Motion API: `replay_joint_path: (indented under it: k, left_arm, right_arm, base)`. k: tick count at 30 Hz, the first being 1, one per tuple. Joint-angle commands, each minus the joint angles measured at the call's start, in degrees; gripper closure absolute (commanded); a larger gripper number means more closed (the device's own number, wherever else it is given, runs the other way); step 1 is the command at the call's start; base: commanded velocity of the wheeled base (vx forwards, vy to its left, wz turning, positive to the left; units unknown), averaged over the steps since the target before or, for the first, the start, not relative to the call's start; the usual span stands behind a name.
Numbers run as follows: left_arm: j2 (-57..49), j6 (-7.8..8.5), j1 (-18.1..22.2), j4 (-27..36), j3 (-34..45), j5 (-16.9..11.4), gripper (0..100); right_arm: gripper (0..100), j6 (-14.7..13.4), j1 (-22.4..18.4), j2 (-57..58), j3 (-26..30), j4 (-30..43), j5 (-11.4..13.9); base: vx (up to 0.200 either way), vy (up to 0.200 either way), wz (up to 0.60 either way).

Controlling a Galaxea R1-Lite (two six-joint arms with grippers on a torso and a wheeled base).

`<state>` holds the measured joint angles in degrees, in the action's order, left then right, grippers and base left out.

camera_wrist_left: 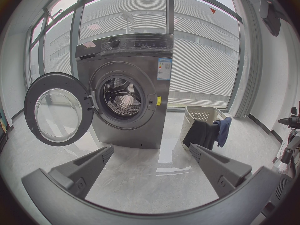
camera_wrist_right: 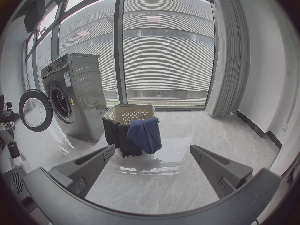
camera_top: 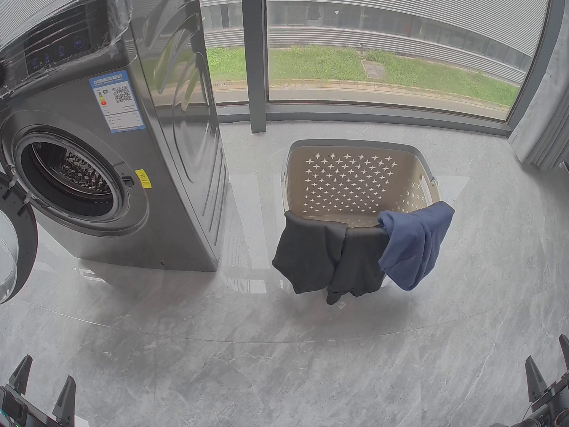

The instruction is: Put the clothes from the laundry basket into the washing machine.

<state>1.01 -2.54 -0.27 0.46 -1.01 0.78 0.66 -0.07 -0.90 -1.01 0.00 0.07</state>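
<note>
A beige laundry basket [camera_top: 355, 173] [camera_wrist_left: 200, 113] [camera_wrist_right: 131, 111] stands on the floor by the window. A black garment [camera_top: 329, 256] [camera_wrist_left: 201, 134] [camera_wrist_right: 117, 135] and a blue garment [camera_top: 415, 241] [camera_wrist_left: 224, 130] [camera_wrist_right: 145, 134] hang over its near rim. To its left is the grey washing machine [camera_top: 160, 120] [camera_wrist_left: 131, 88] [camera_wrist_right: 78, 94], its round door [camera_top: 15, 238] [camera_wrist_left: 57, 109] [camera_wrist_right: 35, 114] swung open and the drum [camera_top: 74, 173] [camera_wrist_left: 123, 99] bare. My left gripper [camera_top: 42, 384] [camera_wrist_left: 150, 149] is open at the near left, well short of the machine. Open too, my right gripper [camera_top: 548, 363] [camera_wrist_right: 151, 149] sits at the near right, far from the basket.
Tall windows [camera_top: 385, 37] and a dark pillar [camera_top: 255, 48] stand behind the basket. A grey curtain [camera_top: 545, 120] [camera_wrist_right: 228, 63] hangs at the right. Bare tiled floor [camera_top: 267, 357] lies between me and the basket and machine.
</note>
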Motion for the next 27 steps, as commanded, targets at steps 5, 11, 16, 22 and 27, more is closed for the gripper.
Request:
replay_joint_path:
  k: [5,11,16,22,27]
  left_arm:
    - [-0.84,0.07,0.0,-0.02,0.84,0.01,0]
    - [-0.84,0.07,0.0,-0.02,0.84,0.01,0]
    - [-0.84,0.07,0.0,-0.02,0.84,0.01,0]
    - [-0.84,-0.01,0.0,-0.02,0.84,0.1,0]
    - [-0.84,0.07,0.0,-0.02,0.84,0.01,0]
  right_arm:
    - [0,0.04,-0.01,0.9,1.01,0.09,0.01]
    - [0,0.04,-0.01,0.9,1.01,0.0,0.01]
    - [0,0.04,-0.01,0.9,1.01,0.0,0.01]
    - [0,0.04,-0.01,0.9,1.01,0.0,0.01]
    - [0,0.13,-0.01,0.9,1.01,0.09,0.1]
  base:
    - [0.0,0.0,0.0]
    - [0.067,0.0,0.0]
    - [0.16,0.0,0.0]
    - [0.0,-0.033,0.0]
    - [0.0,-0.2,0.0]
